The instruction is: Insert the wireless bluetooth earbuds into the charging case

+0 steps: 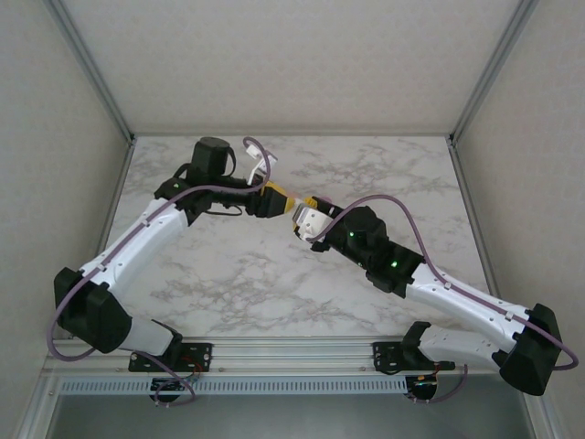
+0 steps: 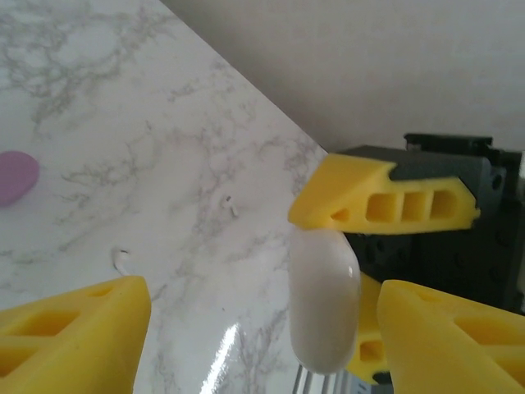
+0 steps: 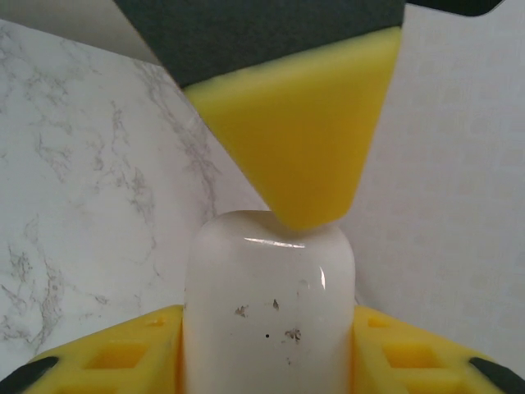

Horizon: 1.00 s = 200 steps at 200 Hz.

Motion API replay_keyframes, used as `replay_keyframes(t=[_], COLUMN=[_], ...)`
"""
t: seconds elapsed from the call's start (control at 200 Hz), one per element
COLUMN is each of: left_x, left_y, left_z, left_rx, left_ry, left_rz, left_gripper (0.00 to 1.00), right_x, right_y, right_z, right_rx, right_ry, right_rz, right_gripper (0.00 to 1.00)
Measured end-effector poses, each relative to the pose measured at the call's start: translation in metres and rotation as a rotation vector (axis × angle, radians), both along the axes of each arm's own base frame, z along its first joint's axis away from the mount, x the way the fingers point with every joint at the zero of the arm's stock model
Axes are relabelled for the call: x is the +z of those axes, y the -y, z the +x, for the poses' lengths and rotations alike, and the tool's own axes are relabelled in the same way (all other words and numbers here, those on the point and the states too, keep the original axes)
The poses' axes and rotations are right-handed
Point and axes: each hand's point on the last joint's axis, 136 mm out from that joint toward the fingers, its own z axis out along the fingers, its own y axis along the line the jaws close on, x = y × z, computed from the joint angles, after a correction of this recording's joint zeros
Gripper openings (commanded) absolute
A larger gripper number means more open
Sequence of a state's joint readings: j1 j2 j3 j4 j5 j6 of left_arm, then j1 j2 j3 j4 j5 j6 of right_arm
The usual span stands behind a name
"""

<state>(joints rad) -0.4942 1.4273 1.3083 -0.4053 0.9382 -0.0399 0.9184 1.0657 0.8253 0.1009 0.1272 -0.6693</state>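
Note:
My right gripper (image 1: 307,222) is shut on a white rounded charging case (image 3: 269,305), its fingers pressing the case's two sides. The case (image 2: 325,300) hangs above the table with its lid closed, showing a few dark specks on its face. My left gripper (image 2: 262,345) is open, and the case stands between its yellow fingers, close to the right one (image 2: 453,336). One left fingertip (image 3: 305,156) is near the top of the case. Two tiny white bits (image 2: 120,260) lie on the marble, too small to tell whether they are earbuds.
A purple rounded thing (image 2: 15,176) lies at the left edge of the left wrist view, cut off by the frame. A white object (image 1: 260,167) sits behind the left wrist. The marble table (image 1: 384,174) is walled on three sides.

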Motion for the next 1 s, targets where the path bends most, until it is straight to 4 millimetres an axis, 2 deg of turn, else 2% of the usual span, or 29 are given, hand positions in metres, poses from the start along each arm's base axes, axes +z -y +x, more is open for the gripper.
replay_keyframes(t=[0.1, 0.245, 0.43, 0.656, 1.001], left_x=[-0.001, -0.002, -0.008, -0.009, -0.010], left_y=[0.004, 0.013, 0.018, 0.022, 0.022], left_z=[-0.007, -0.016, -0.014, -0.017, -0.018], left_rx=[-0.042, -0.097, -0.113, -0.127, -0.132], left_ry=[-0.015, -0.025, -0.038, -0.045, -0.050], left_rz=[0.003, 0.013, 0.026, 0.030, 0.045], left_gripper=[0.67, 0.55, 0.41, 0.36, 0.17], right_x=[0.001, 0.005, 0.007, 0.006, 0.003], right_y=[0.000, -0.001, -0.004, -0.006, -0.007], right_z=[0.001, 0.002, 0.001, 0.003, 0.006], right_rx=[-0.002, -0.002, 0.012, 0.011, 0.004], right_ry=[-0.002, 0.003, 0.001, -0.005, -0.012], right_rz=[0.003, 0.011, 0.013, 0.012, 0.006], right_gripper=[0.41, 0.41, 0.42, 0.42, 0.43])
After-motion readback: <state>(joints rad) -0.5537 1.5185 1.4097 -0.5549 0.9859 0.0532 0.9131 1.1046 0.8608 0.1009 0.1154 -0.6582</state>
